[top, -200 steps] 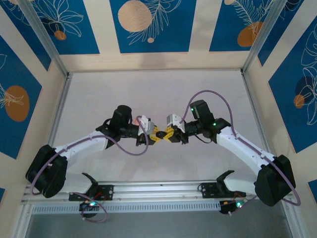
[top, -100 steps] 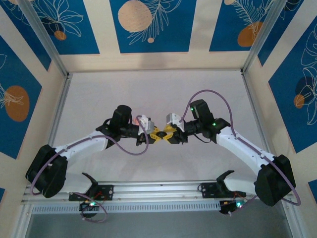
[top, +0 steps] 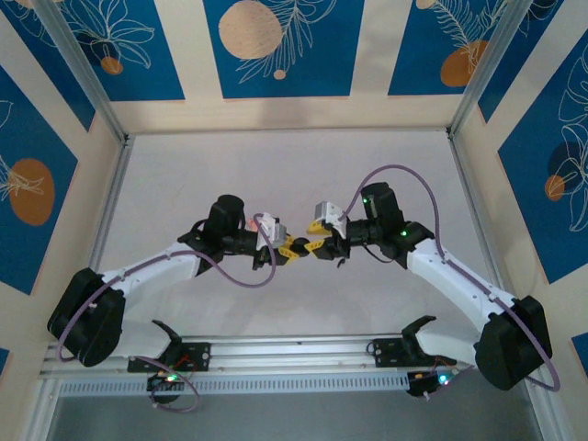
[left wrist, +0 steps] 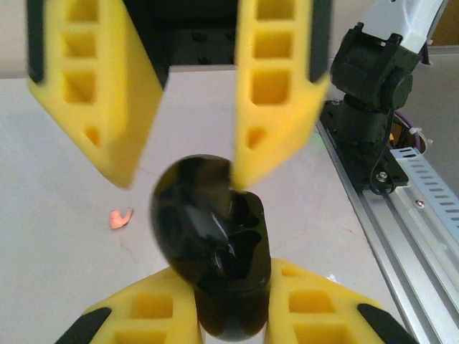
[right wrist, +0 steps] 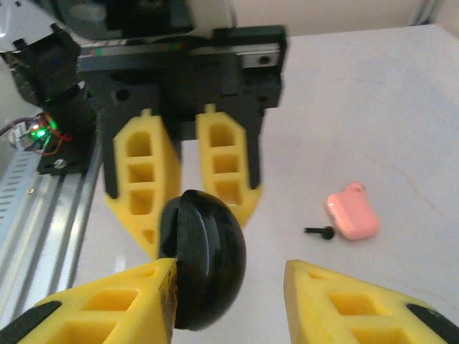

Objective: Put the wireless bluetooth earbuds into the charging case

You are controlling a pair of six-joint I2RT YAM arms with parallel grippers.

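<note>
From the left side of the top view, the left arm (top: 156,266) is stretched toward the middle of the tabletop (top: 276,175), and the left tool (top: 295,248) is brought there tip to tip with the right tool (top: 310,246), which is carried by the right arm (top: 450,276) from the other side. In the left wrist view a small pink piece (left wrist: 120,217) is seen lying on the tabletop at the left, too blurred to be named. Next to it in that view, a glossy black disc (left wrist: 208,222) is clamped between the two yellow fingers (left wrist: 150,308) of the left tool, so this tool is closed on the disc and the disc is held above the tabletop. The fingers of the right tool are seen from above the disc, set apart, one of them reaching the upper edge of the disc. At the right edge of that view a metal rail (left wrist: 423,208) is visible. In the right wrist view the fingers (right wrist: 115,301) of the right tool are spread wide, with the disc standing between them and close against the left one; it is not gripped by them. Further right, the pink case (right wrist: 351,216) is lying on the tabletop, well apart from both tools, and a dark earbud (right wrist: 320,231) is placed just beside its left side, outside of it.
</note>
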